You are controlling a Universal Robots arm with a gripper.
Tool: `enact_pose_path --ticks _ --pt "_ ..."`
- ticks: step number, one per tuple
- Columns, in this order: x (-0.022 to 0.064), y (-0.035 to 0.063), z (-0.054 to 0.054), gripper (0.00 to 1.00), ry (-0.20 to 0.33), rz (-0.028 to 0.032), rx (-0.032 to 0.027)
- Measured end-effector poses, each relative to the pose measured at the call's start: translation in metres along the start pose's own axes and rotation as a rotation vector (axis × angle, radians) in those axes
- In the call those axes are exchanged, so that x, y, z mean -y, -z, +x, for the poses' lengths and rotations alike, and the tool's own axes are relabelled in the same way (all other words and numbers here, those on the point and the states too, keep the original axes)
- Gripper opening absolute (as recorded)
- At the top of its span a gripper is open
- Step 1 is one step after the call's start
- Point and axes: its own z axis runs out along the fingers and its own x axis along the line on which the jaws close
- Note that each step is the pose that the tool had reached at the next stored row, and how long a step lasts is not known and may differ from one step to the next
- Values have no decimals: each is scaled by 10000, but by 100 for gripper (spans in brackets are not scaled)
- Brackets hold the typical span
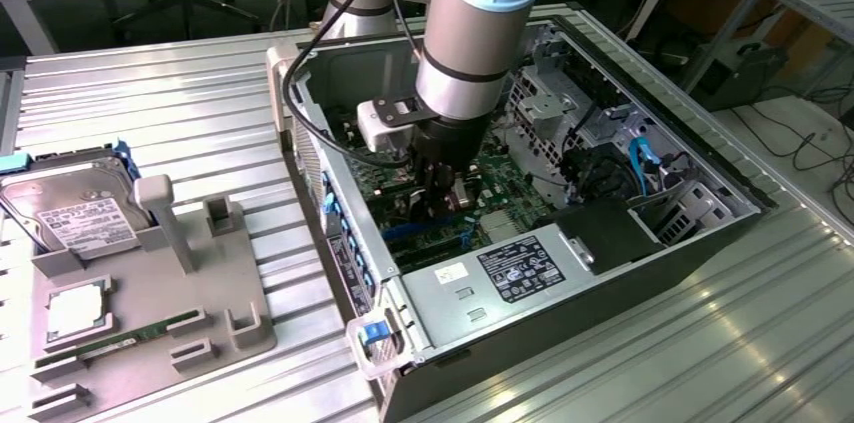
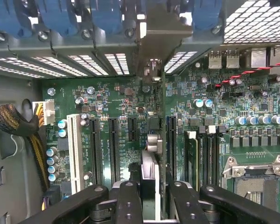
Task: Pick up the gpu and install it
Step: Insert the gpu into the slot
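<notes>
The ribbed metal table (image 1: 200, 93) carries an open computer case (image 1: 694, 243) lying on its side, and the grey robot arm (image 1: 467, 53) reaches straight down into it. Below the arm lies the green motherboard (image 2: 112, 102) with its row of long black slots. To the exterior view's left sits a grey parts tray (image 1: 200, 293) holding a silver hard drive (image 1: 67, 208). The gripper (image 2: 149, 196) is clenched on the gpu (image 2: 155, 140), seen edge-on between the fingers (image 2: 128, 200), standing upright just over the slots with its bracket at the case's rear wall.
</notes>
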Motion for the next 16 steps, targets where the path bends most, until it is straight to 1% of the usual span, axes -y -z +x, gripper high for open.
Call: enact_pose_path --ticks 5,9,12,16 --pt "0 -46 0 28 0 1 7" --pt "0 -45 0 28 0 0 7" --pt "0 -19 -2 28 2 0 7" --pt "0 -19 -3 28 3 1 8"
